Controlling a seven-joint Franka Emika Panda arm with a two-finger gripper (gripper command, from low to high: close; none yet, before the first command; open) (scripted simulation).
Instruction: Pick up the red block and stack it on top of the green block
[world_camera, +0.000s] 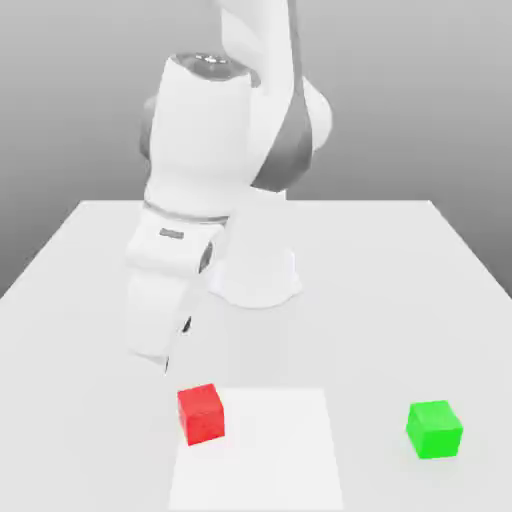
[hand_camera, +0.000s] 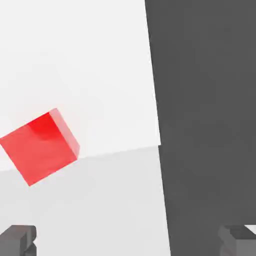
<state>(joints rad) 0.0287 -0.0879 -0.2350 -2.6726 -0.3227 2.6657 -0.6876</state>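
- Gripper (hand_camera: 128, 240) stood open, its fingers (hand_camera: 17, 239) spread wide and holding nothing.
- Red block (world_camera: 201, 414) rested on the table (world_camera: 400, 300), at the edge of a paler square patch (world_camera: 270, 450), just below the gripper and clear of it.
- Green block (world_camera: 434, 429) sat on the table, well apart from the red block, toward the exterior view's right.

The red block (hand_camera: 40, 147) lies tilted on the pale table (hand_camera: 90, 60), beyond the gripper's (hand_camera: 128, 240) wide-apart fingertips (hand_camera: 17, 237).
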